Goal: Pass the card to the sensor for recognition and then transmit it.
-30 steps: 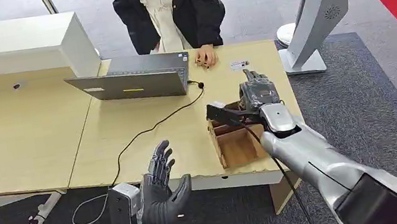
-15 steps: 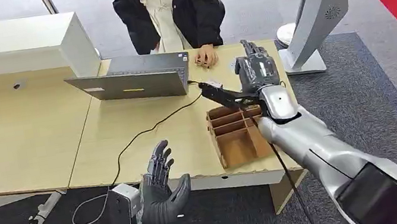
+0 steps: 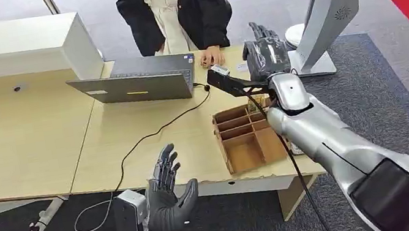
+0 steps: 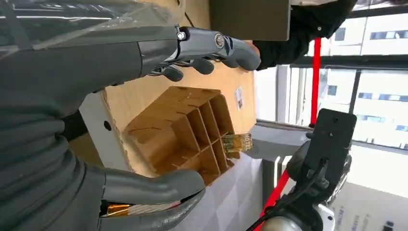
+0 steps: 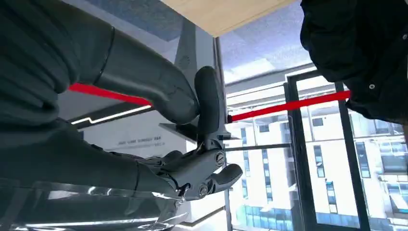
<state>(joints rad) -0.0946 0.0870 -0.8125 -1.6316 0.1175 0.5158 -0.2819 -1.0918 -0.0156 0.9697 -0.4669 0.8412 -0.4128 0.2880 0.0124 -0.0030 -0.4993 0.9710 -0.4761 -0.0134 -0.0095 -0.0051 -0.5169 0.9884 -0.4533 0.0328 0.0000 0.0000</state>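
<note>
Right hand (image 3: 265,56) raised above table (image 3: 21,144) — grip unclear; left hand (image 3: 168,195) raised too — fingers spread.

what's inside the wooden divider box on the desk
The wooden box mostly shows bare compartments. In the left wrist view a gold card stands in a slot at one end. The right arm covers that side in the head view, so anything further there is hidden.

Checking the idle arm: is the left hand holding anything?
No, the left hand is held above table height near the front edge with fingers spread and nothing in it.
</note>
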